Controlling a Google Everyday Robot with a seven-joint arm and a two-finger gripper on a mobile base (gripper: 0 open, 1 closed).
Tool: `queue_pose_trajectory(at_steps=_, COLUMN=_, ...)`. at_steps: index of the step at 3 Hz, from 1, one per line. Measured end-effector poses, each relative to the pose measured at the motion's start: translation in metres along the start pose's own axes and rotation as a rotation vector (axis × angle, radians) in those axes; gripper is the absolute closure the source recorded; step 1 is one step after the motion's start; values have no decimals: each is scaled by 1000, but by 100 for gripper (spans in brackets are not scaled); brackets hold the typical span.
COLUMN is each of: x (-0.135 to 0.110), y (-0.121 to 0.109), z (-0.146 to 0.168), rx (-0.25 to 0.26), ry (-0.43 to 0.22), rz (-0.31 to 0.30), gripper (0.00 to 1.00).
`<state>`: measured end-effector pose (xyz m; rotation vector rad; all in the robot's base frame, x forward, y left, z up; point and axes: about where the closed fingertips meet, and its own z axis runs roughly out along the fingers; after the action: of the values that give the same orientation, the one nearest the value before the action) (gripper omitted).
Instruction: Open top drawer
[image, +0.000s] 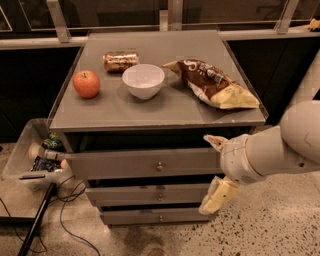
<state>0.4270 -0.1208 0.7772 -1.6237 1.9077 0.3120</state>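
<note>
My pincer (215, 170) gapes wide at the right end of the wide grey-brown top drawer (125, 164).

One of my cream fingers (216, 143) sits by the drawer front's upper right corner; the other hangs lower, in front of the narrower grey drawer (145, 194) beneath. The top drawer lies just under the flat grey table (165, 107), and its small round metal knob (160, 166) at centre is apart from my pincer, to its left. On the table are a round red apple (86, 83), a shiny metal can (120, 61) lying on its side, a round white bowl (143, 81) and a crumpled brown-and-yellow snack bag (215, 85). A clear plastic bin (25, 150) stands on the floor at the left.
</note>
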Motion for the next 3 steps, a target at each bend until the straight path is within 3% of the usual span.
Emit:
queue_pose_trajectory(at_steps=1, x=10, y=-9, z=19, rx=25, ry=24, rz=7, gripper=0)
queue_pose_trajectory(at_steps=3, x=37, y=-31, z=56, rx=15, ry=19, rz=22, gripper=0)
